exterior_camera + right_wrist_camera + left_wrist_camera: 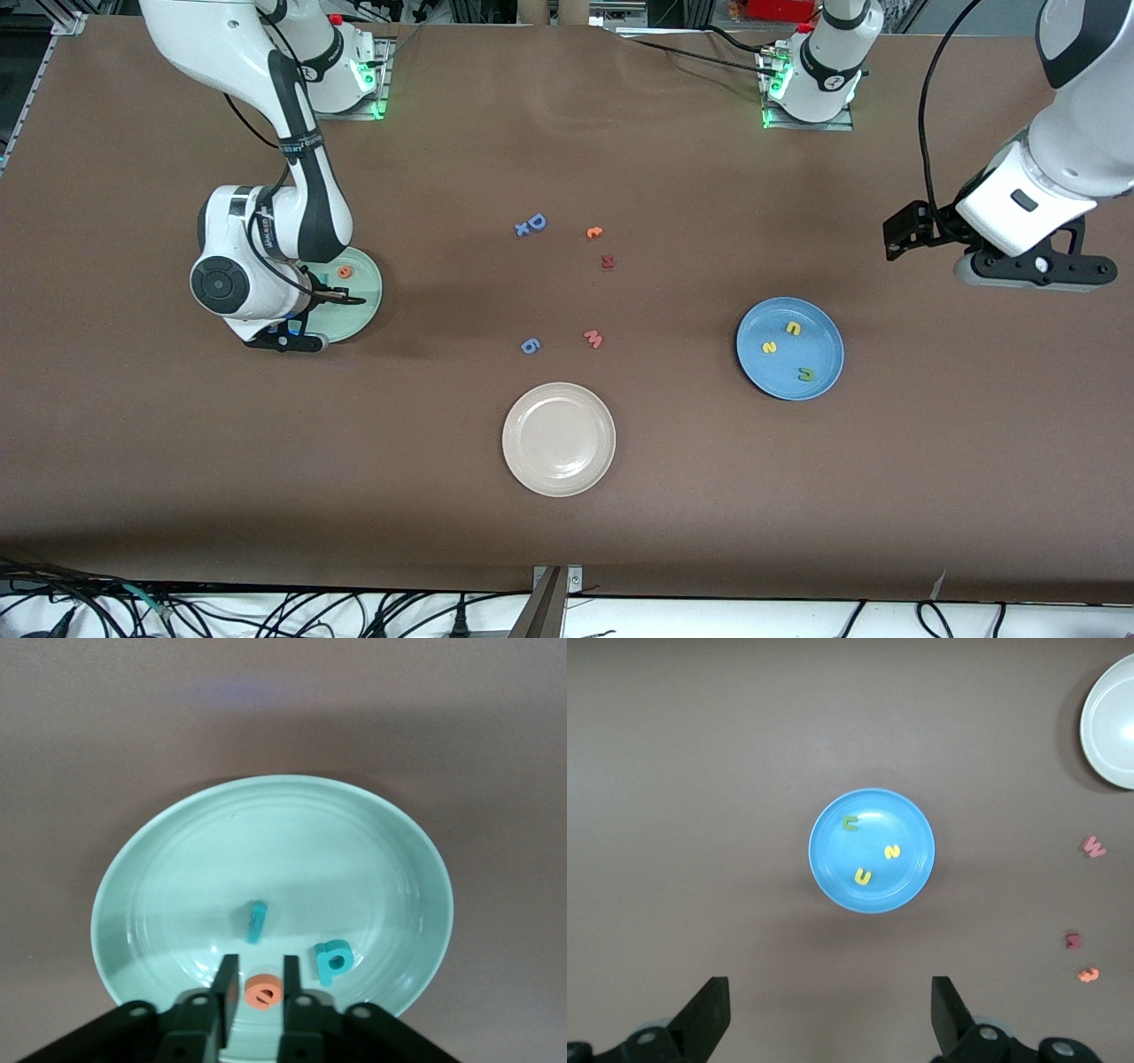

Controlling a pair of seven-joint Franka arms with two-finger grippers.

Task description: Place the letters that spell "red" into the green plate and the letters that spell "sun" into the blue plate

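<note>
At mid-left of the front view, the right hand (254, 979) hangs low over the green plate (370, 297), fingers slightly parted and empty, with the teal r (256, 921), orange e (263, 990) and teal d (333, 960) lying inside. At mid-right, the left hand (824, 1014) waits wide open and empty above the blue plate (908, 828), which holds the yellow s (892, 851), yellow arch (863, 876) and olive arch (850, 823). Both words look placed, so next the right hand need only lift clear

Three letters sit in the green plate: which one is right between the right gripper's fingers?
The orange "e". It lies on the green plate in the gap between the right gripper fingers; the teal "d" is beside them and the teal "r" stands apart.
</note>
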